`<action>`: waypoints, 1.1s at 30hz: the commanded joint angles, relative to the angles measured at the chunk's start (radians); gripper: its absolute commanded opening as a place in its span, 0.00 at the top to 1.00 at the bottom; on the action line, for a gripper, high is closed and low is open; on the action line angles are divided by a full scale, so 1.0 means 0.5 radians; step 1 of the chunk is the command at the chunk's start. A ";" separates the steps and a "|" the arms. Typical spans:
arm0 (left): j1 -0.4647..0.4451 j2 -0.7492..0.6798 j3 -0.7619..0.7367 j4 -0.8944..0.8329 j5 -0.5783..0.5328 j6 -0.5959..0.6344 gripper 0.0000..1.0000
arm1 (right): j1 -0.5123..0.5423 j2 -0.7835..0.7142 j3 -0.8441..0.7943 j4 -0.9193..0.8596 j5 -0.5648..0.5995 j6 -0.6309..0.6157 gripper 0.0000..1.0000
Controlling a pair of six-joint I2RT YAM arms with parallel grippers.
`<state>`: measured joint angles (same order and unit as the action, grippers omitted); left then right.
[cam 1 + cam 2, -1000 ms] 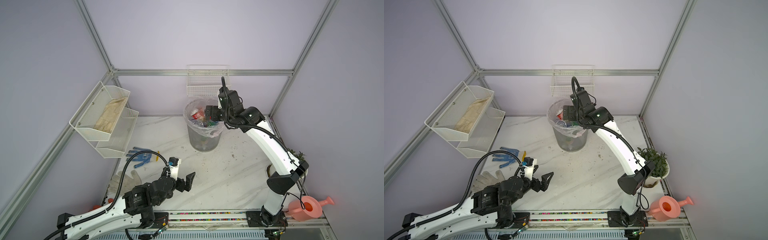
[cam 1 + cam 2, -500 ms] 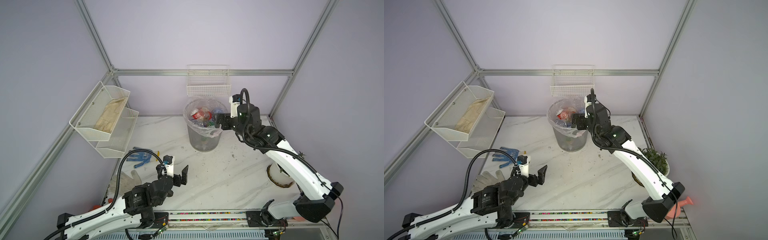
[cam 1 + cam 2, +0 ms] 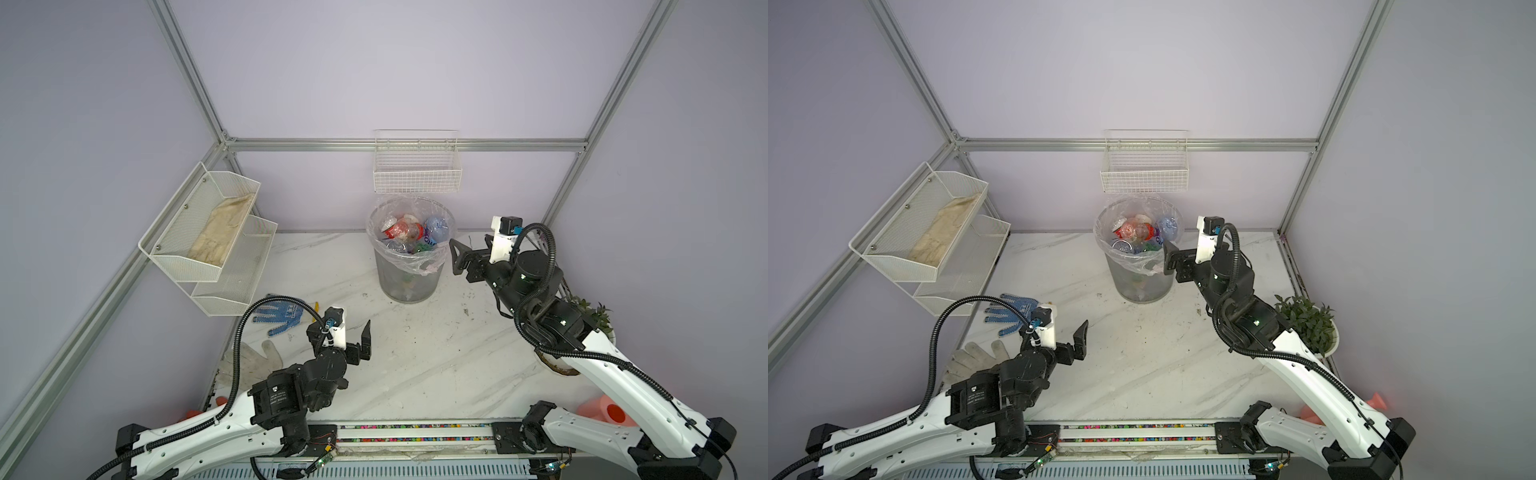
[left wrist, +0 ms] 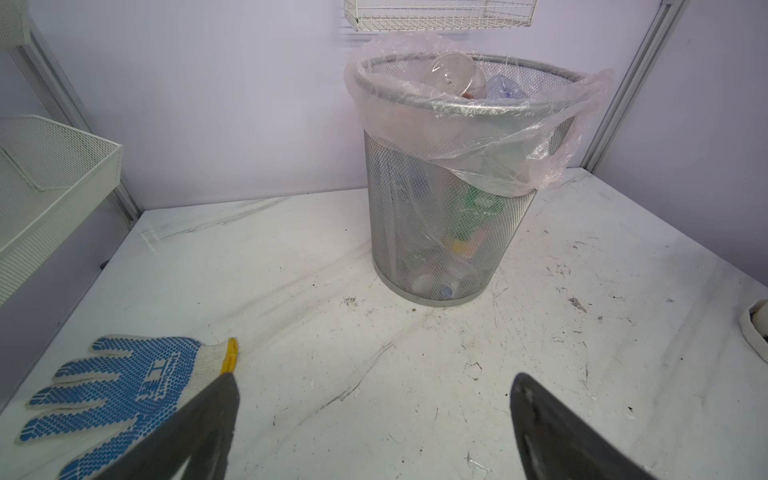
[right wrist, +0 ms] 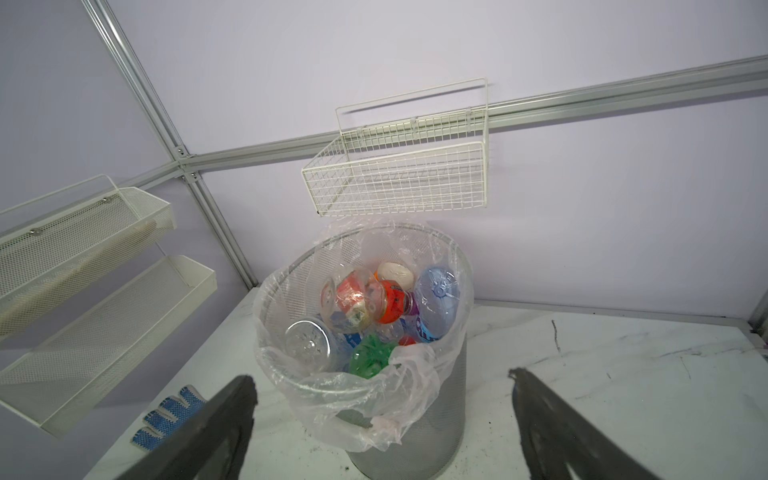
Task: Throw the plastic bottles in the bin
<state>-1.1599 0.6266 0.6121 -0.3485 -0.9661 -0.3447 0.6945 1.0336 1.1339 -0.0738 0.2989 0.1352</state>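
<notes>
Bottles (image 5: 365, 299) look all in the bin (image 3: 409, 286), just beside the right gripper (image 3: 457, 257); left gripper (image 4: 374, 386) sits well away. Both wide open, empty.

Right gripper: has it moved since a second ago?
Yes. The right gripper has backed away rightward from above the bin, now just outside its rim.

You see a grey mesh bin (image 4: 395, 216), red, green and blue plastic bottles (image 5: 388, 302), a blue-dotted white glove (image 4: 120, 386).

Plastic bottles (image 3: 409, 235) lie in the bin (image 3: 409, 282), below the wire basket (image 3: 417, 174); gloves (image 3: 279, 316) lie left of it.
</notes>
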 commanded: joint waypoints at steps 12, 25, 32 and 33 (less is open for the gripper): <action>0.185 -0.004 -0.272 0.487 -0.191 0.274 0.00 | -0.002 -0.540 -0.823 0.609 0.268 -0.287 0.03; 0.754 0.129 -0.284 0.483 0.181 0.324 0.00 | -0.002 -0.565 -1.273 0.838 0.632 -0.433 0.03; 0.944 0.302 -0.281 0.602 0.229 0.429 0.00 | -0.002 -0.668 -1.526 1.021 0.705 -0.565 0.03; 0.970 0.320 -0.284 0.605 0.227 0.434 0.00 | -0.002 -0.671 -1.557 1.034 0.725 -0.564 0.03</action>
<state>-0.7052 0.7753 0.4911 -0.1116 -0.8639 -0.1608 0.6945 0.7162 0.3809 0.3500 0.6094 -0.1005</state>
